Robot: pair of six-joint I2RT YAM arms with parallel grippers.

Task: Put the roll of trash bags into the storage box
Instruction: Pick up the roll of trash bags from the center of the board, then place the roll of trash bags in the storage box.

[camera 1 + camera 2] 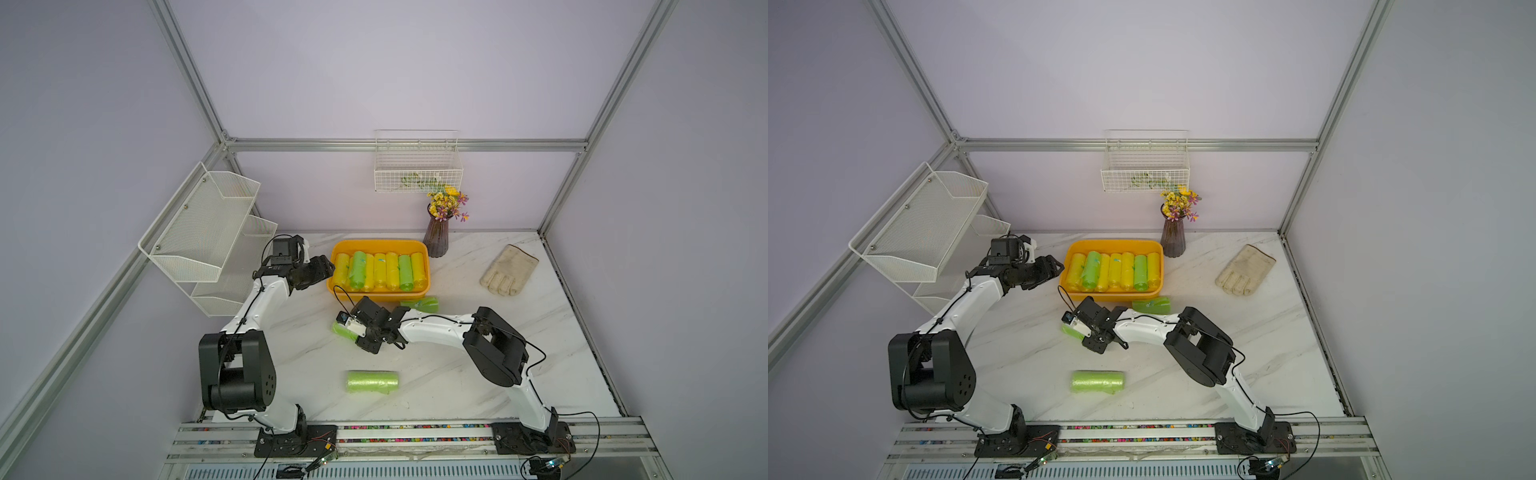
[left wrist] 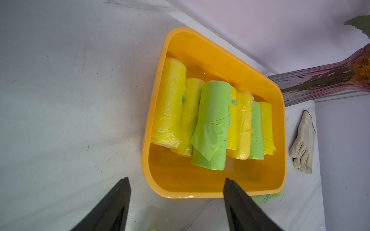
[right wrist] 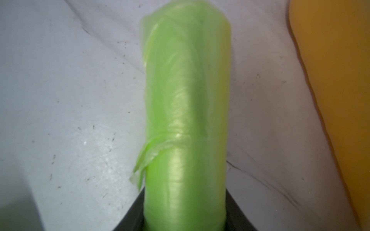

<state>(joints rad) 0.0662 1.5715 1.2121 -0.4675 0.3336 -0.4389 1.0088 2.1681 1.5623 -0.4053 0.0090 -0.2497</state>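
The roll of trash bags [image 3: 186, 120] is a green tube of thin, shiny, crinkly plastic. One loose edge sticks out from its side like a little flap. It is down low by the desk [image 1: 457, 374], in front of the storage box [image 1: 380, 242] and near it, but not in it. I cannot tell if it rests on the desk or hangs just over it. The right jaws are closed on one end of the roll, and their black sides press on it from both sides.

The storage box is smooth orange-yellow plastic, shallow, with round corners and a rim. Five yellow rolls [image 2: 170, 104] and two green rolls [image 2: 214, 124] lie side by side in it. One green roll sits on top of the yellow ones, and its loose end hangs open. Some rolls have small blue-green marks, too small to read.

The left jaws are wide open with nothing between them. They hang just beside the left end of the box.

The desk is white with grey lines like marble. Another green roll [image 1: 372, 381] lies alone on it, nearer the arms. A third green roll [image 1: 419, 304] lies just beside the front wall of the box. A rough cream glove [image 1: 509, 270] lies flat to the right. A ribbed purple glass vase [image 1: 436, 237] with small flowers stands behind the box.
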